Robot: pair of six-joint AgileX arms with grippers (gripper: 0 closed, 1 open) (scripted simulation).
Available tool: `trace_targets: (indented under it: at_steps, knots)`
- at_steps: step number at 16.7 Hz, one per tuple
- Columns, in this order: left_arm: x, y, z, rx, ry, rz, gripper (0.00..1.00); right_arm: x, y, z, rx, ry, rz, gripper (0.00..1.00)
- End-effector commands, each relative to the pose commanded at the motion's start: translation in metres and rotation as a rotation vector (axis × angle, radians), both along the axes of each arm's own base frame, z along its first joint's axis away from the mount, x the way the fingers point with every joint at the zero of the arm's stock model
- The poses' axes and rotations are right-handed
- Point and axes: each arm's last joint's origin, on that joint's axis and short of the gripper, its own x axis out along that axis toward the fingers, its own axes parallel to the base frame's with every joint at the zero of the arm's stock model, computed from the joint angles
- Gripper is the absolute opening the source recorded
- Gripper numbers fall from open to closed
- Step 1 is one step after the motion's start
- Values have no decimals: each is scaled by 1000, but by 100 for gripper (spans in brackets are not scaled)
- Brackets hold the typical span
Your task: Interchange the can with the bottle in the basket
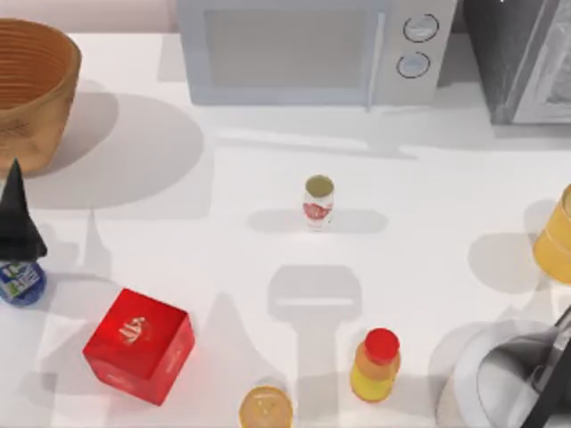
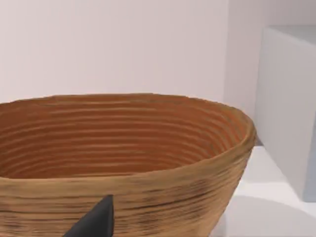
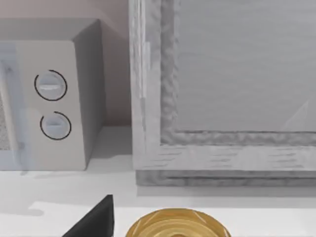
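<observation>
Blue-tinted bottle [image 1: 21,282] at table's [image 1: 428,187] left edge under left gripper [image 1: 18,223], grip unclear | can [image 1: 318,200] mid-table | basket [image 1: 31,85] far-left corner | next: load can.

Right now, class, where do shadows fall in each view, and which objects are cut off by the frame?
Top view: the can casts soft shadows sideways; the basket is cropped and shadows the table. Left wrist view: the basket's base is cropped. Right wrist view: the microwave shadows the table.
</observation>
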Motion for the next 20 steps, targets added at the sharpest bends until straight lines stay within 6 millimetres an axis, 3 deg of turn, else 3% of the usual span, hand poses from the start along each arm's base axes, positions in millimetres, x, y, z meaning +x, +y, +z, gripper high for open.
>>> trace_targets:
  at_steps: [5, 8, 13, 14, 20]
  knots:
    - [-15, 3, -44, -4, 194, 21, 100, 0, 0, 0, 0, 0, 0, 100]
    - [-27, 3, -59, -9, 286, 30, 100, 0, 0, 0, 0, 0, 0, 100]
    - [-30, 3, -63, -10, 309, 32, 100, 0, 0, 0, 0, 0, 0, 100]
    - [-17, 4, -58, -6, 275, 27, 100, 0, 0, 0, 0, 0, 0, 100]
    - [5, 4, -62, -10, 304, 33, 100, 0, 0, 0, 0, 0, 0, 100]
